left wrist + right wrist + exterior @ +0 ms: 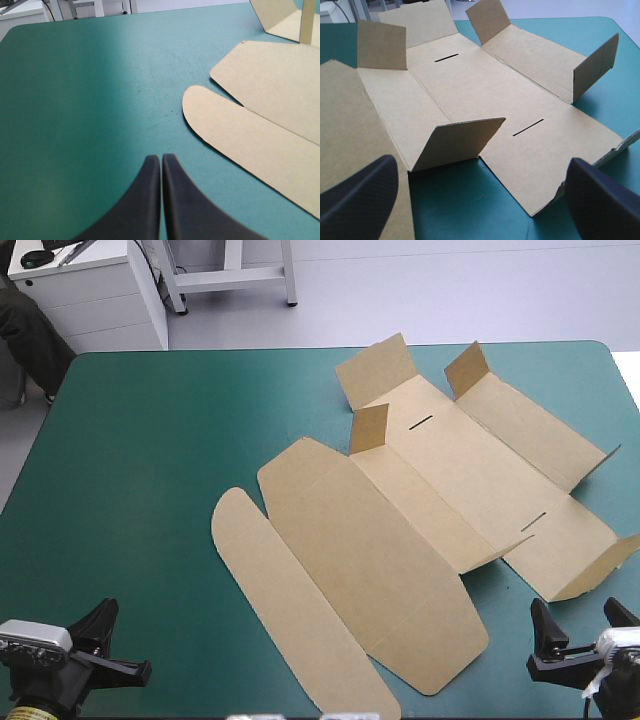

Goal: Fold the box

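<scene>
The box lies mostly flat on the worktop, panels running far-left to near-right, its near corner seemingly just ahead of your wide-spread right fingers, while your closed left fingers sit farther off.

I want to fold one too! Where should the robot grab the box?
Probably the upright flap of the box, ahead of the right gripper, coming from the near edge of the table. It stands clear of the sheet, so the open fingers can straddle it; the flat panels lie flush.
</scene>
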Robot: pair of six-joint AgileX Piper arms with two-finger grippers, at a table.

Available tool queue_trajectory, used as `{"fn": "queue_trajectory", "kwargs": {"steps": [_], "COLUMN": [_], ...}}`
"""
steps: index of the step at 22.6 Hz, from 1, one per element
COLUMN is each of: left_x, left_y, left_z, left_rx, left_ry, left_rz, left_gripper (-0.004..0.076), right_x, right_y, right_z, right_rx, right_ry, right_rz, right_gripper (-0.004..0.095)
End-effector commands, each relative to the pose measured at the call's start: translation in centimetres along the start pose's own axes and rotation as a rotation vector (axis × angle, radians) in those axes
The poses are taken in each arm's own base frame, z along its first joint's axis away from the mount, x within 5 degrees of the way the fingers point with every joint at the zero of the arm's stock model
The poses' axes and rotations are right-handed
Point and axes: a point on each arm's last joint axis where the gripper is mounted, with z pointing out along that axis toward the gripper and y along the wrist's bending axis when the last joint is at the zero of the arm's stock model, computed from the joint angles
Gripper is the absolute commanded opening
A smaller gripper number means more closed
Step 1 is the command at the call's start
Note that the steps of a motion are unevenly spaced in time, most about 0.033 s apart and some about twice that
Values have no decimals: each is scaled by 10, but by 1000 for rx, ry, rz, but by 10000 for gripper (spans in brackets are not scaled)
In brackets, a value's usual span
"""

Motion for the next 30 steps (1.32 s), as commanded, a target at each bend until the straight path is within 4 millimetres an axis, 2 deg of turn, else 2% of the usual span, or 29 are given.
{"fn": "queue_trajectory", "kwargs": {"steps": [1,4,5,6,7,8,9,10,11,13,16,22,30], "left_x": [-14,-14,-14,-14,-14,-14,-14,-14,-14,-14,-14,-14,-14], "left_y": [-1,-1,-1,-1,-1,0,0,0,0,0,0,0,0], "left_z": [-3,-3,-3,-3,-3,-3,-3,-3,-3,-3,-3,-3,-3], "left_rx": [7,7,7,7,6,4,4,4,4,4,4,4,4], "left_ry": [-84,-84,-84,-84,-84,-84,-84,-84,-84,-84,-84,-84,-84], "left_rz": [-6,-6,-6,-6,-4,-3,-3,-3,-3,-3,-3,-3,-3], "left_gripper": [-10,-9,-9,-9,-9,-9,-9,-9,-9,-9,-9,-9,-9], "right_x": [-28,-49,-62,-67,-78,-81,-86,-89,-91,-90,-82,-80,-66], "right_y": [1,2,4,5,8,11,15,17,21,24,23,19,17], "right_z": [2,21,35,42,59,66,83,89,106,126,141,161,188], "right_rx": [5,15,17,15,11,-1,-16,-25,-41,-30,59,154,213], "right_ry": [-23,75,134,160,234,274,377,416,497,581,686,651,734], "right_rz": [128,215,282,313,387,417,466,487,535,610,751,949,988], "right_gripper": [836,836,836,836,834,834,834,834,834,834,832,831,696]}}
